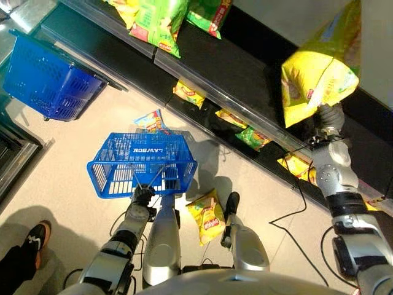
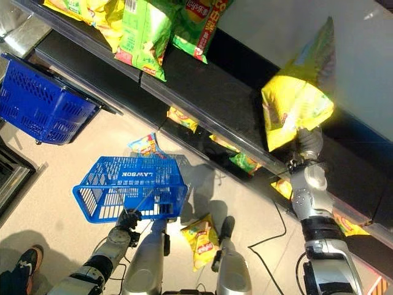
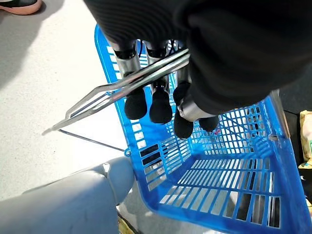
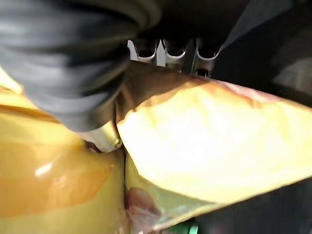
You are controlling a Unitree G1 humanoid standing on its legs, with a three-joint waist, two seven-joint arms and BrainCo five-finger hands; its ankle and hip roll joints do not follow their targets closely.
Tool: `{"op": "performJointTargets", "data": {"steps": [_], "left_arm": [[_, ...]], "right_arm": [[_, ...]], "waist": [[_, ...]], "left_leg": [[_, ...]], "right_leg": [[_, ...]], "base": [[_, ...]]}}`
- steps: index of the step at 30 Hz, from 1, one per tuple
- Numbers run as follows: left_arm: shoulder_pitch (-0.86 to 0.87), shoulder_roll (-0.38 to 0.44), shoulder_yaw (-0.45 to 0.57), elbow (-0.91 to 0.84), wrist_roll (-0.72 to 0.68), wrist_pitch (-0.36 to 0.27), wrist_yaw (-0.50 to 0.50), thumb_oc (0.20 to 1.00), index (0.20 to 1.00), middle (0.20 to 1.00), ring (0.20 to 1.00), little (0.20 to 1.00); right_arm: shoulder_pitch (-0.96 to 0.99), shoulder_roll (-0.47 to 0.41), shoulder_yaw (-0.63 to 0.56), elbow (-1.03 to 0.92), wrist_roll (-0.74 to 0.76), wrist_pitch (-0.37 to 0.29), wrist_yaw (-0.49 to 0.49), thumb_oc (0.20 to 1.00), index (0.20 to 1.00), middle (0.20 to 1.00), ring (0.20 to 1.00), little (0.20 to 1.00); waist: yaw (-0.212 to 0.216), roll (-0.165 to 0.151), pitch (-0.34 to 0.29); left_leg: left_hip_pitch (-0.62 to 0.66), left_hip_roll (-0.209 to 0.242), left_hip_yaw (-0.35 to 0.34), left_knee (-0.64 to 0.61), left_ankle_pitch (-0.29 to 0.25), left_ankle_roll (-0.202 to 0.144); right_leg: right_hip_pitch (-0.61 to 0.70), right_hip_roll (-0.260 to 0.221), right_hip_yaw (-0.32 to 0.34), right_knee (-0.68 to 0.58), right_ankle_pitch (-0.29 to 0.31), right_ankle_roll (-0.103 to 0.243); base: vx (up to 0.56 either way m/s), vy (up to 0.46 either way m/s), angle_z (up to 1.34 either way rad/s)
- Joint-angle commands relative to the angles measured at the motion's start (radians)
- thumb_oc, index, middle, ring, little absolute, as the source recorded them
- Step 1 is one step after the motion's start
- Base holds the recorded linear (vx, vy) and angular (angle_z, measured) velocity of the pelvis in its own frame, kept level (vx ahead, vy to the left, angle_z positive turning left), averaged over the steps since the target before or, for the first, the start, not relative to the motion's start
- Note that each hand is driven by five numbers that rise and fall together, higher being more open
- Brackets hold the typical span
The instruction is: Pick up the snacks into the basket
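Note:
A blue plastic basket hangs just above the floor. My left hand is shut on its metal handle, with the fingers curled over the wires. The basket's inside looks bare in the left wrist view. My right hand is raised at the right, in front of the dark shelf. It is shut on the lower edge of a large yellow snack bag, which stands up above it. The right wrist view shows the bag pinched between thumb and fingers.
A yellow snack bag lies on the floor to the right of the held basket, and another bag lies beyond it. Green and yellow bags lie on the shelves. A second blue basket sits upper left. A person's shoe is lower left.

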Motion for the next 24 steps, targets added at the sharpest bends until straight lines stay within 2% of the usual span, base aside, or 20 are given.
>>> {"op": "performJointTargets", "data": {"steps": [1,5,7,8,11,12,18,20,21,22,23,24], "left_arm": [[0.077,-0.001,-0.017,0.083,0.022,0.025,-0.016,0.200,0.200,0.200,0.200,0.200],[0.074,-0.013,0.010,0.100,0.040,0.030,-0.037,0.200,0.200,0.200,0.200,0.200],[0.073,-0.014,0.011,0.102,0.044,0.030,-0.034,0.200,0.200,0.200,0.200,0.200],[0.067,-0.019,0.014,0.109,0.050,0.032,-0.030,0.200,0.200,0.200,0.200,0.200],[0.067,-0.022,0.020,0.116,0.053,0.034,-0.029,0.200,0.200,0.200,0.200,0.200],[0.067,-0.026,0.033,0.122,0.051,0.036,-0.031,0.200,0.200,0.200,0.200,0.200],[0.062,-0.033,0.094,0.147,-0.006,0.032,-0.023,0.200,0.200,0.200,0.200,0.200],[0.048,-0.028,0.143,0.158,-0.065,0.029,-0.015,0.200,0.200,0.200,0.200,0.200],[0.048,-0.028,0.144,0.159,-0.065,0.029,-0.015,0.200,0.200,0.200,0.200,0.200],[0.038,-0.024,0.165,0.161,-0.099,0.027,-0.005,0.200,0.200,0.200,0.200,0.200],[0.019,-0.017,0.188,0.161,-0.135,0.026,-0.001,0.200,0.200,0.200,0.200,0.200],[0.007,-0.012,0.199,0.157,-0.163,0.019,0.008,0.200,0.200,0.200,0.200,0.200]], "right_arm": [[-0.029,-0.082,-0.024,-0.117,0.037,-0.055,0.095,0.200,0.200,0.200,0.200,0.200],[0.088,-0.068,-0.001,-0.348,-0.052,-0.022,0.178,0.200,0.200,0.200,0.200,0.200],[0.111,-0.053,0.004,-0.379,-0.049,-0.015,0.188,0.200,0.200,0.200,0.200,0.200],[0.151,-0.019,0.038,-0.426,-0.044,-0.017,0.209,0.200,0.200,0.200,0.200,0.200],[0.195,-0.011,0.062,-0.465,-0.080,-0.010,0.219,0.200,0.200,0.200,0.200,0.200],[0.233,-0.019,0.072,-0.499,-0.134,-0.001,0.227,0.200,0.200,0.200,0.200,0.200],[0.342,-0.033,0.138,-0.497,-0.257,0.029,0.249,0.200,0.200,0.200,0.200,0.200],[0.384,-0.057,0.174,-0.423,-0.381,0.030,0.229,0.200,0.200,0.200,0.200,0.200],[0.383,-0.057,0.176,-0.422,-0.383,0.029,0.229,0.200,0.200,0.200,0.200,0.200],[0.400,-0.056,0.193,-0.372,-0.412,0.037,0.218,0.200,0.200,0.200,0.200,0.200],[0.400,-0.075,0.214,-0.318,-0.512,0.039,0.193,0.200,0.200,0.200,0.200,0.200],[0.409,-0.067,0.229,-0.252,-0.527,0.052,0.186,0.200,0.200,0.200,0.200,0.200]], "waist": [[-0.006,0.000,-0.057],[-0.023,-0.003,-0.072],[-0.026,-0.003,-0.073],[-0.031,-0.001,-0.074],[-0.036,-0.003,-0.075],[-0.040,-0.003,-0.077],[-0.050,-0.007,-0.076],[-0.056,-0.007,-0.074],[-0.056,-0.007,-0.074],[-0.057,-0.007,-0.073],[-0.061,-0.004,-0.070],[-0.063,-0.001,-0.068]], "left_leg": [[0.043,-0.086,0.023,0.003,-0.136,0.030],[0.046,-0.083,0.027,0.003,-0.135,0.029],[0.046,-0.082,0.027,0.003,-0.135,0.029],[0.048,-0.081,0.028,0.003,-0.135,0.029],[0.050,-0.080,0.031,0.003,-0.134,0.029],[0.051,-0.079,0.035,0.003,-0.134,0.028],[0.052,-0.073,0.040,0.003,-0.130,0.025],[0.051,-0.071,0.044,0.002,-0.128,0.023],[0.051,-0.071,0.044,0.002,-0.128,0.023],[0.051,-0.070,0.045,0.002,-0.127,0.022],[0.050,-0.067,0.045,0.002,-0.126,0.020],[0.049,-0.065,0.044,0.002,-0.124,0.019]], "right_leg": [[-0.167,-0.006,0.048,0.081,0.064,-0.002],[-0.165,0.000,0.053,0.079,0.062,-0.006],[-0.166,0.001,0.054,0.080,0.061,-0.007],[-0.167,0.002,0.057,0.082,0.062,-0.008],[-0.167,0.004,0.059,0.082,0.063,-0.008],[-0.166,0.007,0.061,0.081,0.063,-0.009],[-0.167,0.012,0.067,0.081,0.062,-0.011],[-0.171,0.016,0.070,0.082,0.062,-0.012],[-0.172,0.016,0.070,0.082,0.062,-0.012],[-0.172,0.018,0.070,0.083,0.061,-0.013],[-0.176,0.020,0.073,0.086,0.057,-0.015],[-0.178,0.020,0.071,0.087,0.056,-0.017]], "base": [[0.00,0.000,0.00],[0.00,0.000,0.00],[0.00,-0.010,-0.02],[0.00,-0.017,-0.05],[0.00,-0.014,-0.09],[0.00,-0.016,-0.09],[0.00,-0.012,-0.03],[0.00,0.000,0.00],[0.00,-0.012,-0.04],[-0.01,-0.008,-0.07],[-0.01,-0.016,-0.07],[-0.01,-0.009,-0.06]]}}
